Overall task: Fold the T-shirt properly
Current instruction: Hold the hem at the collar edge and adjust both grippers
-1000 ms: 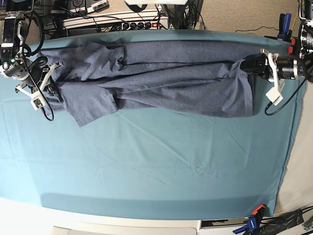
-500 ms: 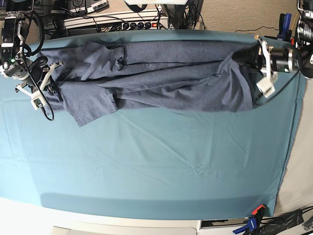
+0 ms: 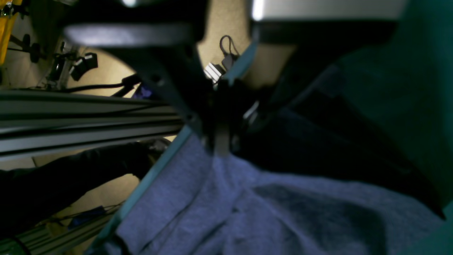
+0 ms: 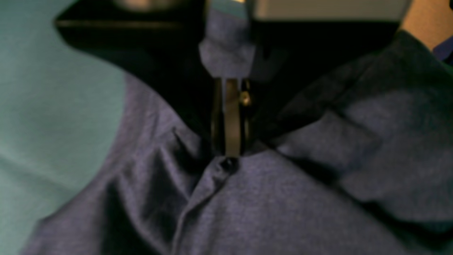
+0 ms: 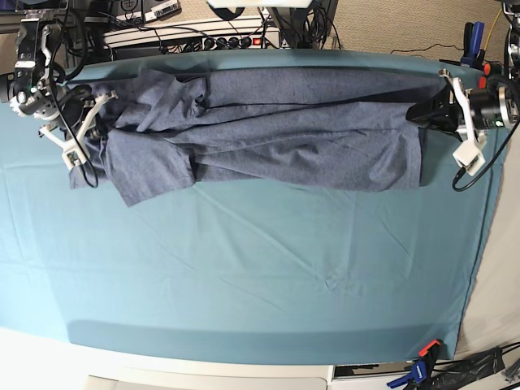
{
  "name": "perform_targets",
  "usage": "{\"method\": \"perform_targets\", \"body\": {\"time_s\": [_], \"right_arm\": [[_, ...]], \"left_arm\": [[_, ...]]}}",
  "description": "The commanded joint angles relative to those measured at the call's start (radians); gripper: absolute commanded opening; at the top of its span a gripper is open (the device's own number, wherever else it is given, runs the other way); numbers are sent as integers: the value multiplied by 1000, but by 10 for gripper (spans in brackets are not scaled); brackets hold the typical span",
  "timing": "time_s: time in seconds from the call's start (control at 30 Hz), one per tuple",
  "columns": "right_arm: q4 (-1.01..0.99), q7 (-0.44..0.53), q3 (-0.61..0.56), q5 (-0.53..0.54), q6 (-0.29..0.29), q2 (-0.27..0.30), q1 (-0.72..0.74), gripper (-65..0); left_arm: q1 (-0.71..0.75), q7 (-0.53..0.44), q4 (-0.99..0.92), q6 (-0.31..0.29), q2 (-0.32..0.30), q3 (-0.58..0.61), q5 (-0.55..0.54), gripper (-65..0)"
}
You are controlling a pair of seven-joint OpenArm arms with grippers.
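- T-shirt [image 5: 268, 130]: slate-blue, stretched sideways along the far edge of the worktop [image 5: 260, 268], on the teal cloth. Plain side up; no lettering visible.
- Fabric is rumpled, with long creases running its length. A loose flap hangs toward the near side at the base view's left end [image 5: 142, 175].
- Left tool [image 5: 424, 110]: at the base view's right end of the shirt, pressed together and pinching the fabric edge. Wrist view confirms it: the fingers [image 3: 221, 141] meet on a bunched fold, with the shirt [image 3: 283, 212] spreading away below.
- Right tool [image 5: 91, 130]: at the opposite end, also pressed together on the cloth. Wrist view shows a fold of the shirt [image 4: 283, 198] gripped between the closed fingers [image 4: 231, 117], with some fabric tucked up behind them.
- Shirt is suspended taut between the two tools, near the back rim.
- Clamp [image 5: 422, 366], orange and blue, at the near right corner of the worktop.
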Motion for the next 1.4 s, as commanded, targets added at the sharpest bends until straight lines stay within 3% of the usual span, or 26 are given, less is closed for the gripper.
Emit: {"method": "perform_targets", "body": {"time_s": [0.0, 0.37, 0.77, 1.37], "right_arm": [[14, 7, 15, 8, -2, 16, -2, -650], [14, -7, 27, 10, -3, 14, -28, -650], [95, -64, 200, 145, 0, 14, -29, -650], [100, -169, 202, 211, 0, 14, -29, -650]], "left_arm": [[-2, -18, 12, -5, -22, -10, -24, -650], [49, -18, 12, -5, -22, -10, -24, -650], [63, -26, 12, -5, -22, -10, -24, -650], [64, -26, 12, -5, -22, -10, -7, -650]]}}
